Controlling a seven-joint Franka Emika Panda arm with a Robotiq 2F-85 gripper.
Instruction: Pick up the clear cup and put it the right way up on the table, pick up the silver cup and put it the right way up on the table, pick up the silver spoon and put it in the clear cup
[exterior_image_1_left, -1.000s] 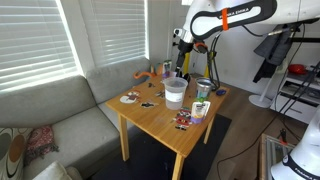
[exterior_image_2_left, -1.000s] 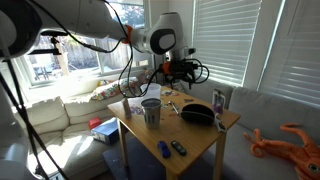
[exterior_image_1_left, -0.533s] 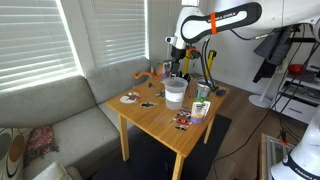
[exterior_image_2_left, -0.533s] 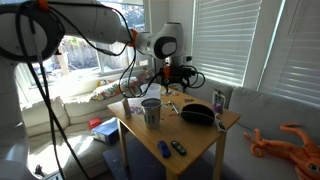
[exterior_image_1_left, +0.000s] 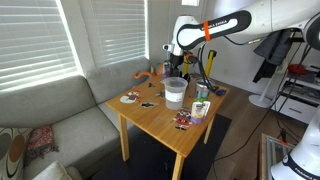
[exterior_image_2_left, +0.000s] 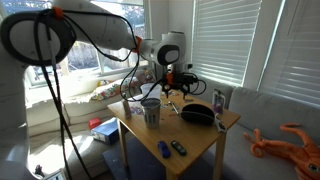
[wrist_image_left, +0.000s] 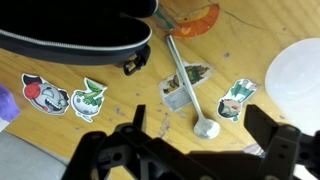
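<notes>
The clear cup (exterior_image_1_left: 174, 92) stands near the middle of the light-brown table (exterior_image_1_left: 150, 118); it also shows in both other views (exterior_image_2_left: 150, 111) (wrist_image_left: 298, 70), as a white disc at the right edge of the wrist view. The silver cup (exterior_image_1_left: 203, 88) stands at the table's far edge. The silver spoon (wrist_image_left: 188, 88) lies flat on the wood, its bowl nearest my jaws. My gripper (wrist_image_left: 200, 140) is open and empty, right above the spoon's bowl. It hangs just behind the clear cup in the first exterior view (exterior_image_1_left: 183, 72) (exterior_image_2_left: 170, 90).
A black zipped case (wrist_image_left: 70, 35) (exterior_image_2_left: 198, 113) lies beside the spoon. An orange sticker (wrist_image_left: 190, 14) is at the handle end. Stickers (wrist_image_left: 88, 98) are scattered on the wood. A white pouch (exterior_image_1_left: 203, 93) and small items sit near one table edge. A sofa (exterior_image_1_left: 60, 115) adjoins the table.
The arm has come down and closer to the table, bringing the open gripper low over the spoon. The cups and the spoon have not moved.
</notes>
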